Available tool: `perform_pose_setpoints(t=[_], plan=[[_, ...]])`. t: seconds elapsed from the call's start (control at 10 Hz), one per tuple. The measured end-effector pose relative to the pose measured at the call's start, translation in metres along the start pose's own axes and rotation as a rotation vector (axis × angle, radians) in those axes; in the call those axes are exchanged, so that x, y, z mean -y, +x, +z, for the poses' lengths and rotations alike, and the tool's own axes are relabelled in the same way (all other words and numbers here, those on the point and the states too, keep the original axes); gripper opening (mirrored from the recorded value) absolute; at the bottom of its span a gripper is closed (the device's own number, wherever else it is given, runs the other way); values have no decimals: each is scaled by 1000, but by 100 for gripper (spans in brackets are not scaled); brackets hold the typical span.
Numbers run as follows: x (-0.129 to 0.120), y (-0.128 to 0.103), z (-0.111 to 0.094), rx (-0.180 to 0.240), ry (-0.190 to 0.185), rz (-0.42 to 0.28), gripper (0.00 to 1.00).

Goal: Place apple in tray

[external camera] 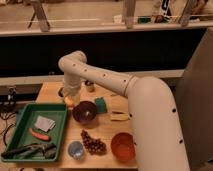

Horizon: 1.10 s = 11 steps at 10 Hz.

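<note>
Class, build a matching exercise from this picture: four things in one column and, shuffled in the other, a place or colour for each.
Column one
1. end effector
2. apple
3. grapes
4. tray

Column two
A. green, at the left end of the table
B. between the blue cup and the orange bowl
C. directly over the apple
D. yellowish, between tray and purple bowl

Pairs: 1-C, 2-D, 3-B, 4-A

Smooth, thick white arm (pixel 145 100) with rounded joints and small dark dots, pale pincer (pixel 70 96) at its tip.
</note>
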Motion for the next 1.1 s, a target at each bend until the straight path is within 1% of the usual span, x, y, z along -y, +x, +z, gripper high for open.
perform_pose_setpoints(t=[0.2, 0.4, 0.5, 0.6, 0.7, 0.8, 1.1], plan=[[1, -6, -7, 38, 51, -29, 0], [1, -13, -14, 68, 142, -77, 0], [1, -16, -18, 80, 193, -116, 0], [3, -22, -20, 92, 229, -156, 0], [6, -28, -20, 103, 251, -186, 0], [10, -36, -18, 124, 268, -222, 0], [21, -50, -10, 174, 282, -283, 0]])
